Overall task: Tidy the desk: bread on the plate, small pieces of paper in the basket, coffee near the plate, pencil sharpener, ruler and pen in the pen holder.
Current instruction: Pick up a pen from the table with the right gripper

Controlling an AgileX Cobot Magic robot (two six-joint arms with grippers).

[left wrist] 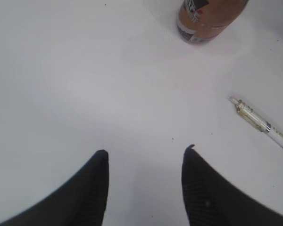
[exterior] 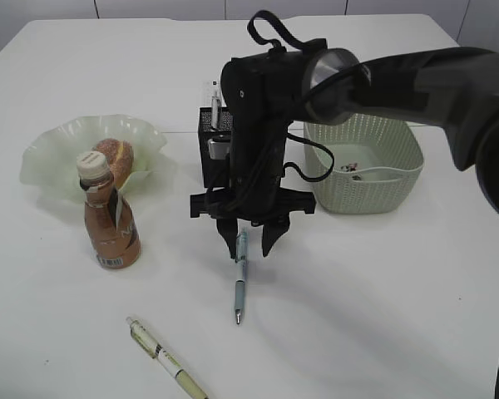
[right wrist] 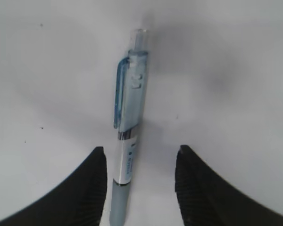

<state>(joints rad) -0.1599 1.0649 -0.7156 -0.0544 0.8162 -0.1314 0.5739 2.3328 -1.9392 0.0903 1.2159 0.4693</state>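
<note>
Blue pen (right wrist: 129, 136): it lies flat on the white tabletop (exterior: 382, 291), centre of the scene, just near of the black mesh pen holder (exterior: 212, 150).
Right end effector (exterior: 249, 239): your jaws stand apart astride the pen barrel, clamping nothing.
Left end effector (left wrist: 144, 188): jaws apart over bare tabletop, holding nothing.
Off-centre risk: in the right wrist view the pen sits closer to one finger; closing could push it sideways or roll it out.
Slip risk: you are over the clip end, so the long tip end may droop.
Second pen (exterior: 166, 359): it waits at the near edge, left of centre.
Coffee (exterior: 108, 220): left, close by; keep your swing clear of it.
</note>
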